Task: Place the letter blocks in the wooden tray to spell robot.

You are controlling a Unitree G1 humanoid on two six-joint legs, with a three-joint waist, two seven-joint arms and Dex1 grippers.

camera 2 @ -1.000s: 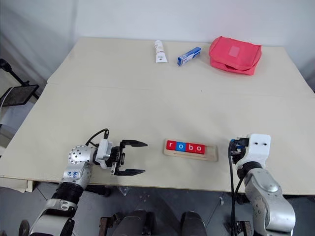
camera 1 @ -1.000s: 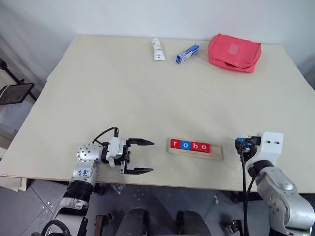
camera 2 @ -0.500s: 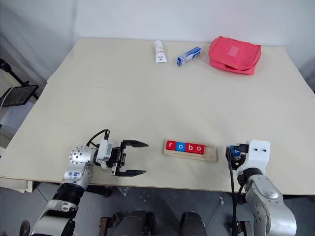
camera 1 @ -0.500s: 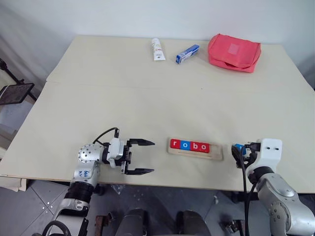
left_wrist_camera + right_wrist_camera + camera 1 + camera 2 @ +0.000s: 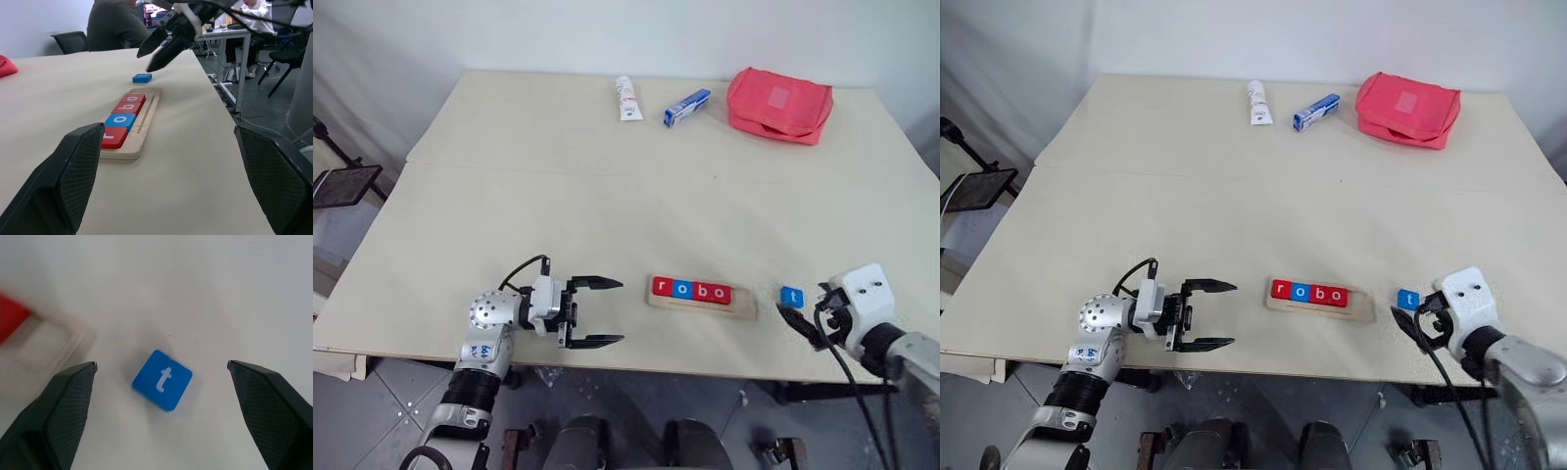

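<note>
The wooden tray (image 5: 744,308) lies near the table's front edge and holds letter blocks reading r (image 5: 662,287), o (image 5: 681,289), b (image 5: 701,291), o (image 5: 720,294); its right end is bare. A blue t block (image 5: 791,296) lies flat on the table just right of the tray, turned askew (image 5: 162,379). My right gripper (image 5: 800,315) hovers open just above and right of the t block, touching nothing. My left gripper (image 5: 619,311) is open and empty to the left of the tray, pointing at it, with its fingers (image 5: 78,171) wide apart.
A red zip pouch (image 5: 778,105), a blue-and-white box (image 5: 686,107) and a white tube (image 5: 625,98) sit along the far edge. The table's front edge (image 5: 705,352) runs close under both grippers. People sit at desks (image 5: 112,24) beyond the table.
My right gripper opened, rolled and drew back to the right, leaving the blue t block on the table beside the tray. The left gripper stayed put.
</note>
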